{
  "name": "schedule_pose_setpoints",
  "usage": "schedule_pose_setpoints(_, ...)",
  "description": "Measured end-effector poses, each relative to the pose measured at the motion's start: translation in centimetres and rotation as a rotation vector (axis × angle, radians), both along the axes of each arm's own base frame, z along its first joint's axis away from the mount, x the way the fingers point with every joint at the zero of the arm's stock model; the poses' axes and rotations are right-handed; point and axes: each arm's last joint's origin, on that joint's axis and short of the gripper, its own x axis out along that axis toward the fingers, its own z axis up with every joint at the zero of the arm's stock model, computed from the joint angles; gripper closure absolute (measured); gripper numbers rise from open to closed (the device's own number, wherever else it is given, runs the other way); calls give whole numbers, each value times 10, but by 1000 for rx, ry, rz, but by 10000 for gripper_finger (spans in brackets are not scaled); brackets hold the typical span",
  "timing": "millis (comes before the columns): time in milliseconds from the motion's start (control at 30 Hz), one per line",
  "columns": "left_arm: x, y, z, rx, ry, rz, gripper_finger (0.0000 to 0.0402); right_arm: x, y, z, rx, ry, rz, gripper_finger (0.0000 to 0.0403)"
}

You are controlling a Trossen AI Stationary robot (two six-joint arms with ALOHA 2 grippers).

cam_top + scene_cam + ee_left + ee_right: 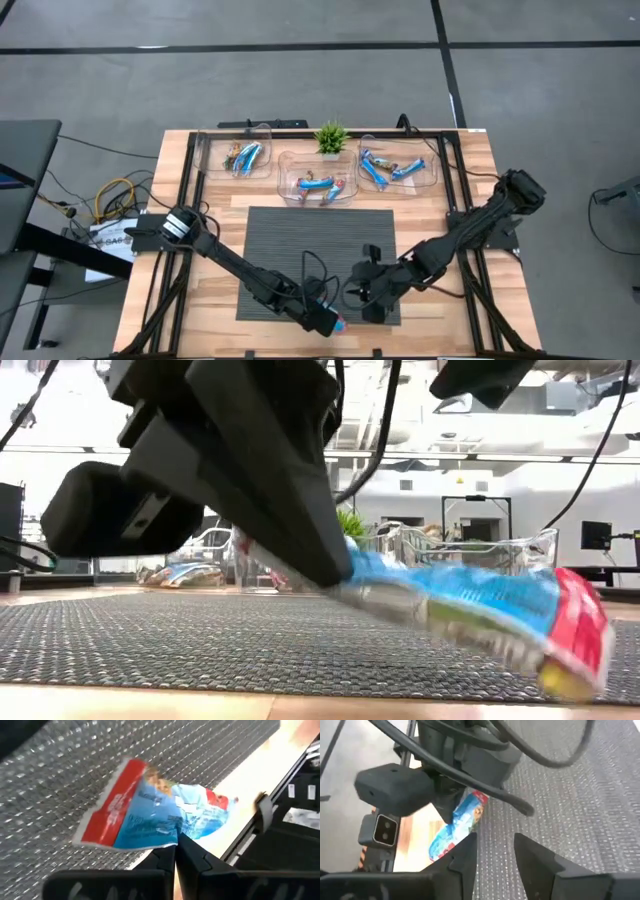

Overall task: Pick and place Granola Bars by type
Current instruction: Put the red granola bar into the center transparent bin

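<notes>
Already my left gripper (335, 322) is pinched shut on the blue granola bar (155, 815), held by one long edge, near its middle, just above the mat's (300, 240) front edge. It looks light, floppy, slick; I'd favour that long edge. My right gripper (372, 300) hovers just beside, fingers parted.

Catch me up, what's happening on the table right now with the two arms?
The left gripper is shut on a blue granola bar at the near edge of the dark mat, holding it near its middle. The right gripper sits just beside it with its jaws apart, holding nothing. Other bars already lie in the three clear bins at the far side, next to the small plant.
</notes>
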Motion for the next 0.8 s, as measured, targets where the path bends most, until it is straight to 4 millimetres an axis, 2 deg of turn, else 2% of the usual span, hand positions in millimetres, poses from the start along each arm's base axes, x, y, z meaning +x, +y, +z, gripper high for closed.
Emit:
schedule_pose_setpoints(167, -3, 3, 10, 28, -3, 12, 401, -5, -4, 11, 4, -23, -9, 272)
schedule_pose_setpoints(433, -5, 6, 9, 53, 18, 18, 401, -7, -4, 12, 12, -13, 0, 274)
schedule_pose_setpoints(633, -4, 7, 9, 55, 21, 22, 401, -4, 3, -14, 65, 139, 4, 261)
schedule_pose_setpoints(800, -4, 7, 9, 55, 19, 23, 401, 9, 14, -40, 118, 182, 25, 211)
